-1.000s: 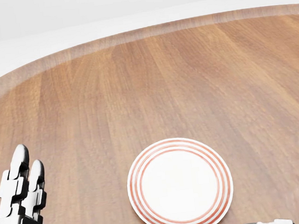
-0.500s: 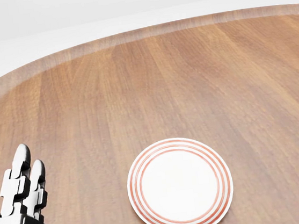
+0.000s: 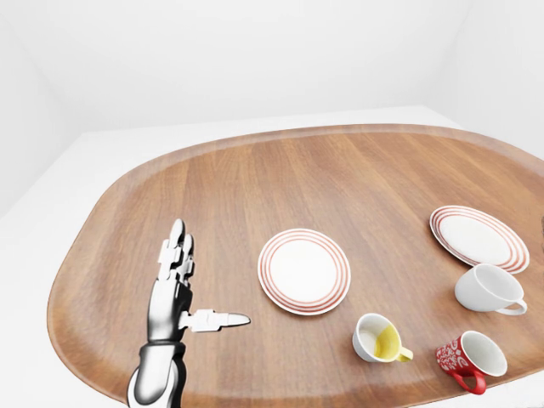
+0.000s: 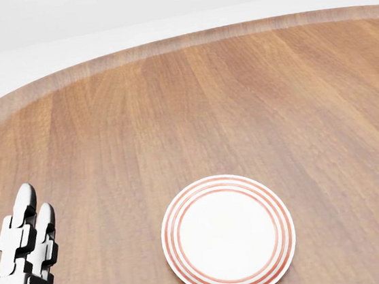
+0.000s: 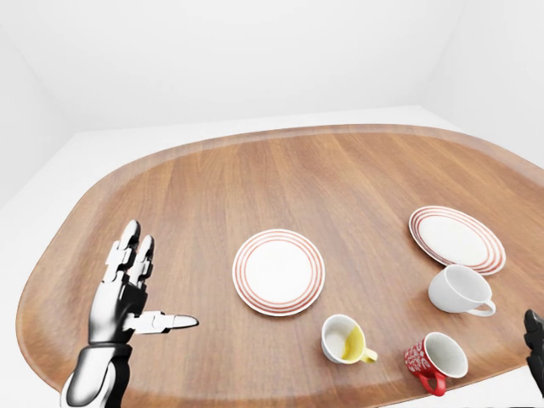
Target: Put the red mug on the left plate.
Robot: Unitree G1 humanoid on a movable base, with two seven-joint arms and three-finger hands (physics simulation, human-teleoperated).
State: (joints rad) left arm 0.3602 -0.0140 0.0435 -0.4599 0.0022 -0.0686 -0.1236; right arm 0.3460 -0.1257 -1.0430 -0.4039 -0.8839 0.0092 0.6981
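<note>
Left robot hand (image 3: 174, 285) spread, empty, hovering over tabletop (image 3: 340, 178) beside left plate (image 3: 303, 270). Red mug (image 5: 435, 360) sits far right, untouched; right robot hand (image 5: 535, 340) barely visible, state unclear.

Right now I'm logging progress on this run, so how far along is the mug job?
Nothing looks done yet. The red mug stands upright on the table, right of the yellow mug, untouched. The left plate holds nothing. The left hand hovers open, far from the mug; of the right hand, only a dark tip shows. Grasping, carrying and placing all remain.
</note>
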